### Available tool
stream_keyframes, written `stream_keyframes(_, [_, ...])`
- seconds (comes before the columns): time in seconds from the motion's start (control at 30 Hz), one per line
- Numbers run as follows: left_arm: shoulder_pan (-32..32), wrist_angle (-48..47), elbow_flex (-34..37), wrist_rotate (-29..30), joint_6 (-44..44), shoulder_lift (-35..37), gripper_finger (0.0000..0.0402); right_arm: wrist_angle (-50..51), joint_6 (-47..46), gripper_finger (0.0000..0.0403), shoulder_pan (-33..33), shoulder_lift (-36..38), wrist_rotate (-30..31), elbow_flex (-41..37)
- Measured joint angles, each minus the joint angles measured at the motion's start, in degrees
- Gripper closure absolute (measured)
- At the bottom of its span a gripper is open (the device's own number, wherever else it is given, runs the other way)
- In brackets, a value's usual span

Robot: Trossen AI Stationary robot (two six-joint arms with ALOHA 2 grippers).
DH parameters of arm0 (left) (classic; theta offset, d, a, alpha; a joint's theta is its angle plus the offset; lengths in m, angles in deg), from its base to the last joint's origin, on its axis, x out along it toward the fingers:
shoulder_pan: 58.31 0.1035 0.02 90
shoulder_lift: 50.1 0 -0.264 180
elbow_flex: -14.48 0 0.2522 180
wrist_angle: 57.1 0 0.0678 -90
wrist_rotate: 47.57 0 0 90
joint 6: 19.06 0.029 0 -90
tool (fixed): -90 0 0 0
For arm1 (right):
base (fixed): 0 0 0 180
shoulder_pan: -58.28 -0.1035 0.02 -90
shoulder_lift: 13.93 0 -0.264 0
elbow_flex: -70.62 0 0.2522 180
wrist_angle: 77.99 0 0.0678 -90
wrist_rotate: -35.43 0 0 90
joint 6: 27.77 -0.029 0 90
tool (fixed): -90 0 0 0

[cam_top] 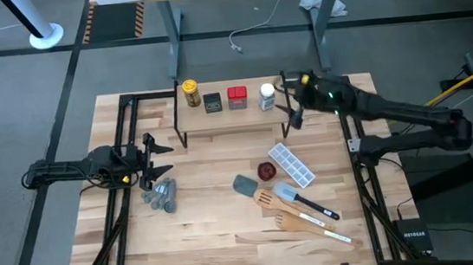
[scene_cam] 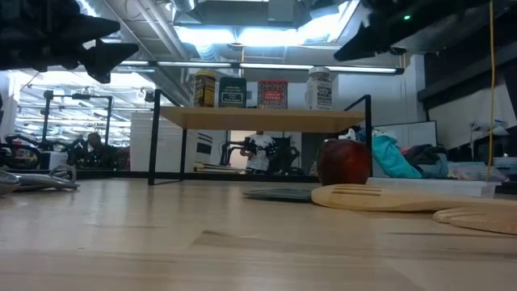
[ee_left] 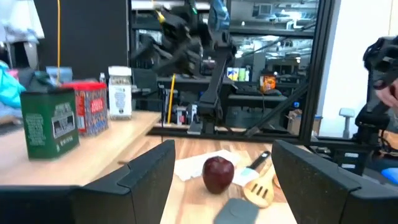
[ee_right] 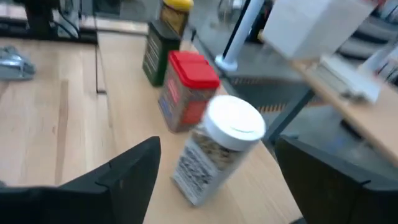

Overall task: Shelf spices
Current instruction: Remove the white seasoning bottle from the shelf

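The shelf (cam_top: 228, 118), a light board on thin black legs, stands at the table's far middle. Four spices stand in a row on its top: a yellow-lidded amber jar (cam_top: 189, 91), a dark square tin (cam_top: 212, 103), a red square tin (cam_top: 237, 97) and a white-capped jar (cam_top: 267, 96). My right gripper (cam_top: 287, 101) hovers open just right of the white-capped jar (ee_right: 216, 149). Its fingers (ee_right: 127, 174) stand open short of that jar, without touching. My left gripper (cam_top: 164, 158) waits open at the table's left, with nothing between its fingers.
Grey measuring spoons (cam_top: 161, 194) lie near my left gripper. On the table's right half are a dark red round thing (cam_top: 265, 171), a white ice-cube tray (cam_top: 293, 164), a grey spatula (cam_top: 246, 185) and wooden utensils (cam_top: 293, 220). Bare wood lies in the near left.
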Motion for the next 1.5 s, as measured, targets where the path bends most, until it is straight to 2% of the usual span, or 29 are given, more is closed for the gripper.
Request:
stream_keyframes(0.13, [0.0,-1.0,0.0,0.0,-2.4,0.0,0.0141,6.9,-0.1,0.0079,5.8,-3.8,-5.8,5.7])
stream_keyframes(0.23, [0.0,-1.7,0.0,0.0,-3.5,0.0,0.0141,7.6,-0.8,0.0079,9.2,-5.6,-9.8,6.7])
stream_keyframes(0.43, [0.0,-1.6,0.0,0.0,-3.7,0.0,0.0141,6.7,-1.9,0.0079,13.5,-11.0,-24.9,6.7])
stream_keyframes(0.83, [0.0,-1.6,0.0,0.0,-4.9,0.0,0.0141,-5.5,-1.5,0.0079,13.5,-25.5,-30.1,6.7])
stream_keyframes(0.97, [0.0,-2.0,0.0,0.0,-4.9,0.0,0.0141,-5.2,-1.5,0.0093,13.5,-26.2,-30.3,6.7])
stream_keyframes(1.13, [0.0,-2.3,0.0,0.0,-4.5,0.0,0.0141,-5.6,-1.5,0.0148,13.5,-26.1,-31.1,6.7])
stream_keyframes(1.5, [0.0,-3.2,0.0,0.0,-4.9,0.0,0.0141,-5.9,-7.4,0.0148,13.5,-25.9,-31.1,6.7])
